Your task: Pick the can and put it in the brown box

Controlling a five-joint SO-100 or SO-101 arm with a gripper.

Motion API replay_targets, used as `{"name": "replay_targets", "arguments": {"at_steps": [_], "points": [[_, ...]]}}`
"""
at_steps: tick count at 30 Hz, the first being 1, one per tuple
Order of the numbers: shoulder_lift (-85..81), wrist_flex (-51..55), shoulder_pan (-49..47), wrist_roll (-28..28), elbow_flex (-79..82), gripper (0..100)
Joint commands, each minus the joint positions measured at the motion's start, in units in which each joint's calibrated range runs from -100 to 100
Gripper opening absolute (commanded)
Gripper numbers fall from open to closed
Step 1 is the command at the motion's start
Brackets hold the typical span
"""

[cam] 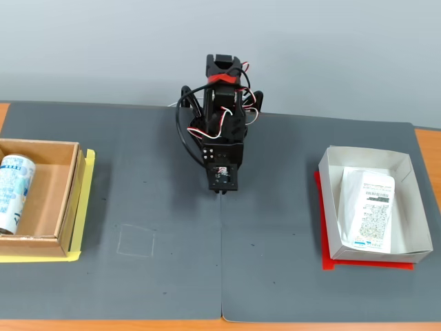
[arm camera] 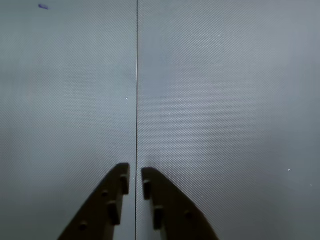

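Observation:
The can, white and light blue with silver ends, lies on its side inside the brown box at the left edge of the fixed view. My gripper is folded down at the arm's base in the middle of the dark mat, far from the box. In the wrist view the gripper points at bare mat along a seam. Its jaws are almost together with nothing between them. The can and the box are out of the wrist view.
A white paper tray on a red sheet stands at the right and holds a flat printed packet. A yellow sheet lies under the brown box. A faint chalk square marks the mat left of centre.

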Motion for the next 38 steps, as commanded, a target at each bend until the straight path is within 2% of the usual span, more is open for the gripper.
{"name": "replay_targets", "arguments": {"at_steps": [1, 38], "points": [[-0.76, 0.11, 0.00, 0.19, -2.98, 3], [-0.17, -0.33, 0.41, -0.12, -3.43, 3]]}}
